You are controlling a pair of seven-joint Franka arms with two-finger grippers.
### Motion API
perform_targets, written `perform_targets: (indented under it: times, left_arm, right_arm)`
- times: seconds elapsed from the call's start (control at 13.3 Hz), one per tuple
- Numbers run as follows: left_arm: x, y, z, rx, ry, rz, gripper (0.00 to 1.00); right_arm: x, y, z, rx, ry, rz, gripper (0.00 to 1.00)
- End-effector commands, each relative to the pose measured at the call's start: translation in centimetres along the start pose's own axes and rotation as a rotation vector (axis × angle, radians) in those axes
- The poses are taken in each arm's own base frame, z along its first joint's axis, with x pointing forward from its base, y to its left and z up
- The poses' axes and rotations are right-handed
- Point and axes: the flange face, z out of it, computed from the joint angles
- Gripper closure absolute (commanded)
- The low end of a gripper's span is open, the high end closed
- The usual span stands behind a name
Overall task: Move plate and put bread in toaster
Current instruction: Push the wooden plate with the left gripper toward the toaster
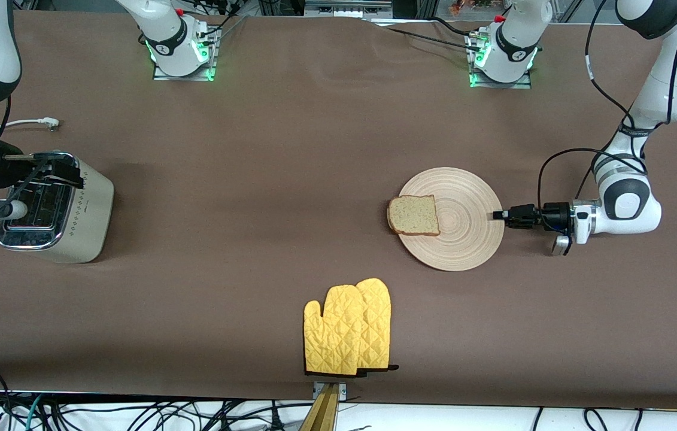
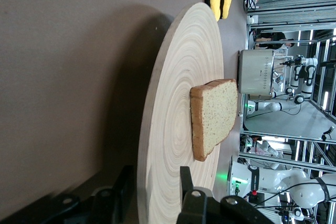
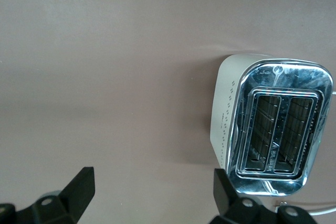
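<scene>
The left gripper (image 1: 498, 215) is sitting low at the rim of the wooden plate (image 1: 464, 230), at the edge toward the left arm's end of the table. In the left wrist view its fingers (image 2: 185, 182) are straddling the plate's edge, one above the rim and one below, narrowed to a slim gap around the wood; whether they are already pressing on it I cannot tell. The plate is lying flat on the brown table (image 1: 290, 179), so the move itself is not showing as begun.

The slice of speckled bread (image 1: 414, 215) is resting on the plate, overhanging the rim on the side toward the right arm's end of the table, well apart from the left gripper.

The right gripper (image 3: 152, 195) is hanging over the table just beside the toaster (image 1: 63, 212), which is standing at the right arm's end of the table. Its fingers are standing wide apart and holding nothing. Both toaster slots are looking empty in the right wrist view, and the white cord (image 1: 27, 124) is trailing off on the table. This arm is waiting.

A pair of yellow quilted oven mitts (image 1: 348, 328) is lying nearer the front camera than the plate, untouched.

By my judgement the task is at its start: the plate grasp is being set, while carrying the plate and loading the bread are both left to do.
</scene>
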Motion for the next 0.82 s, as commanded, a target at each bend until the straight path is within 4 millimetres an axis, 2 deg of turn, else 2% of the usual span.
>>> perform_targets:
  times: [0.0,0.15,0.37,0.52,0.75]
  left_arm:
    - [-0.2,-0.7,1.1,-0.010,0.017,0.026,0.70]
    - [-0.1,-0.5,1.3,-0.009,0.012,0.031,0.98]
    - [0.3,0.1,1.0,-0.005,0.000,0.036,1.00]
    - [1.0,1.5,2.6,-0.029,-0.010,0.032,1.00]
    - [2.8,5.0,6.6,-0.123,0.016,0.008,1.00]
  right_arm:
    - [0.0,0.0,-0.4,-0.015,0.011,0.001,0.00]
    - [0.0,0.0,-0.4,-0.015,0.012,0.001,0.00]
    - [0.5,-0.1,0.1,-0.012,0.018,-0.001,0.00]
    - [0.8,-0.5,0.6,-0.003,0.013,-0.005,0.00]
    - [1.4,-0.4,1.4,0.004,0.013,0.001,0.00]
